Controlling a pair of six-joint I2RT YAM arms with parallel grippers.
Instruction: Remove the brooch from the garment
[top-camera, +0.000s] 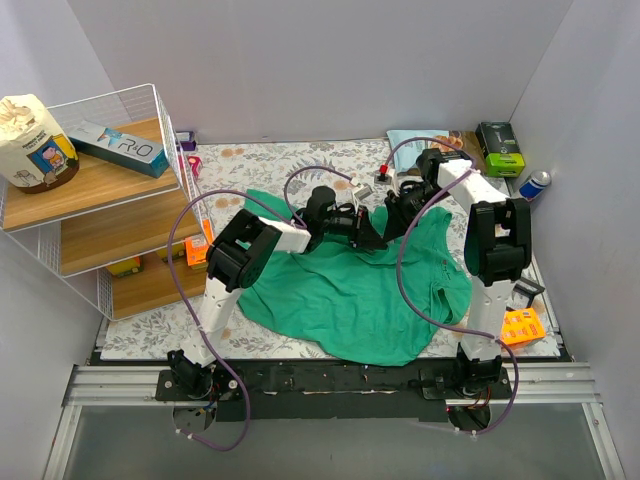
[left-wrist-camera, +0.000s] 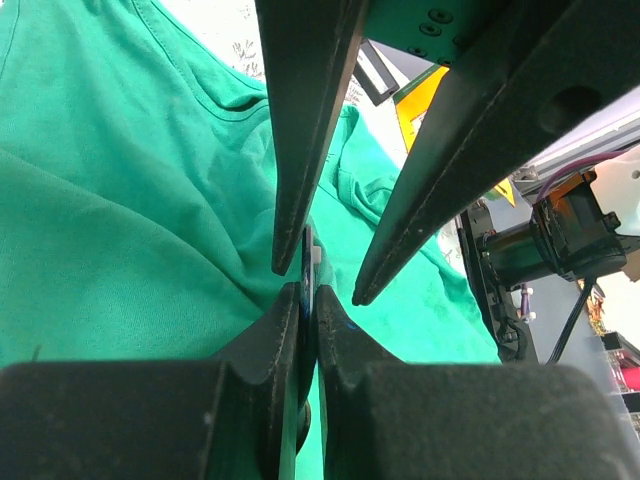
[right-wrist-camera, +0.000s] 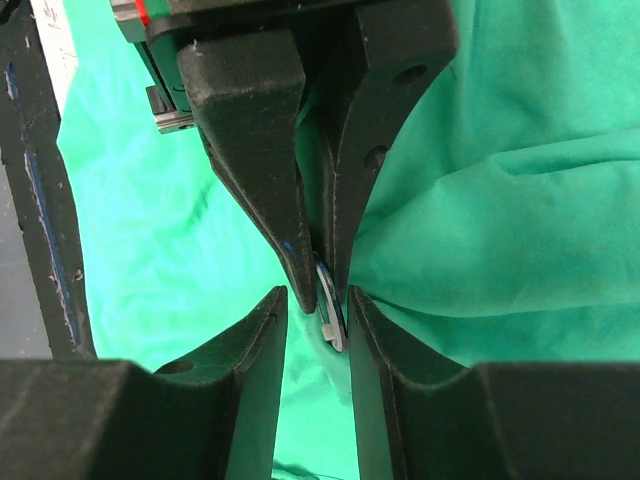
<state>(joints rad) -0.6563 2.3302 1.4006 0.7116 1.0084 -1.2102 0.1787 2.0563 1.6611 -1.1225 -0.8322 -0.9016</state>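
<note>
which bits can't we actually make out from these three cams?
1. Right wrist: brooch shows edge-on only; left hand fingers cover its face and pin.
2. Left wrist: only a thin sliver between the fingers; whether it is free of the garment cannot be told.
3. Top external: right hand and left hand meet over the brooch and hide it.
4. Both wrist views: garment outline cut off by frame edges.

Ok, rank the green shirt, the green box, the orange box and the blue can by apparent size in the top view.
Largest: the garment, by far.
Next: the green box and the orange box, too alike to rank.
Smallest: the blue can.
</note>
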